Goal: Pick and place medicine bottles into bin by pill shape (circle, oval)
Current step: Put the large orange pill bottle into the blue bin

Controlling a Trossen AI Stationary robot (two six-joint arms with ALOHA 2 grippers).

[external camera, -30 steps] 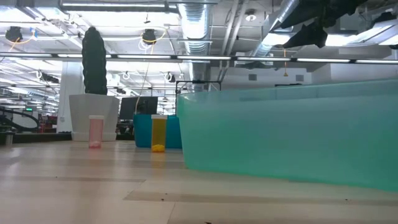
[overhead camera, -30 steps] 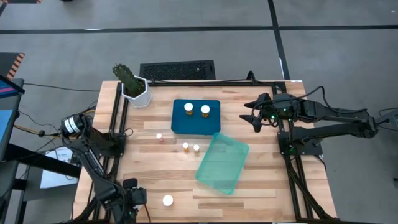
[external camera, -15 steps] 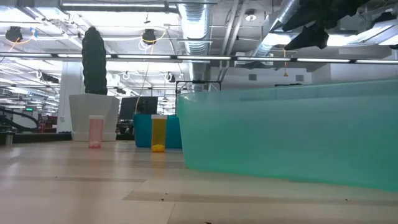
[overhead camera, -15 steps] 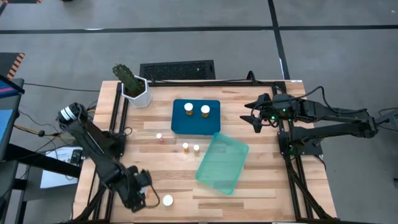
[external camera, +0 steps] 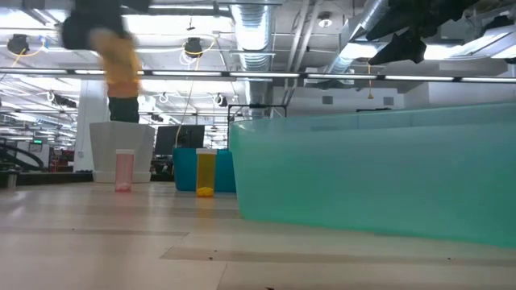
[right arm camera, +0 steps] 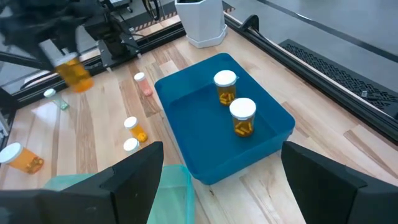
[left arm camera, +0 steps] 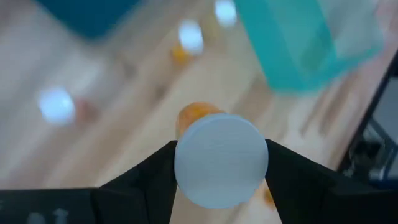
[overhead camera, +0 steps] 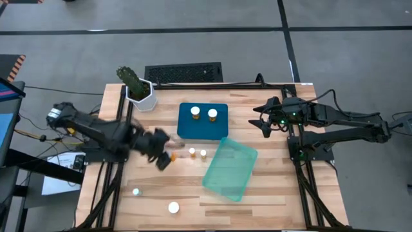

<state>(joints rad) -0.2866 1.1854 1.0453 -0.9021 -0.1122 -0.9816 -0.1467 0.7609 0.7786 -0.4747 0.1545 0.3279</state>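
Medicine bottles: amber-bodied and slim pale cylinders with white caps, spread over the table, in one bin and in one gripper.
Step in hand: transport, as I judge it. The left gripper is clamped on an amber bottle, carried in the air above the table's left half, near the small pink-tinted bottle.
Next move: probably to carry the held bottle on to the bin that matches its pill shape, set it upright and let go. Which bin that is I cannot tell; the pills inside are too small to read.
Teal bin: one, clear-walled, lying askew right of centre toward the near edge; nothing seen in it.
Blue bin: one, toward the far edge at the centre; two amber bottles stand upright in it.
Right gripper: fingers spread apart, holding nothing, hanging over the table's right edge toward the far right corner.
Amber bottles counted: four: two in the blue bin, one held, one standing near the near edge, left of centre.
Slim bottles counted: three standing between the bins and the left edge; a small pale one near the left edge may be a fourth.
Plant pot: one, white, at the far left corner.
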